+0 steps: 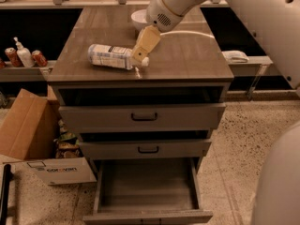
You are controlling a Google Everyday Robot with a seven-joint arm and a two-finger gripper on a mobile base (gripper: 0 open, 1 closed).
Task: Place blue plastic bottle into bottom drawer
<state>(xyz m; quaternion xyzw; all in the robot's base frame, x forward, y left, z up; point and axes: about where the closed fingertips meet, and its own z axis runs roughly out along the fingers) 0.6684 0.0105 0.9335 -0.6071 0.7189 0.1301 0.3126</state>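
Observation:
The blue plastic bottle [111, 56] lies on its side on the cabinet top [187, 60], near the front left, its cap end pointing right. My gripper [142, 56] hangs from the white arm and sits right at the bottle's cap end, well above the top. The bottom drawer [147, 189] is pulled out wide open below, its grey inside bare.
A white bowl [138, 18] stands at the back of the cabinet top, partly behind the arm. The two upper drawers [143, 117] are slightly open. A cardboard box [33, 135] stands on the floor at left. Red cans and a white pump bottle [23, 56] sit on a left shelf.

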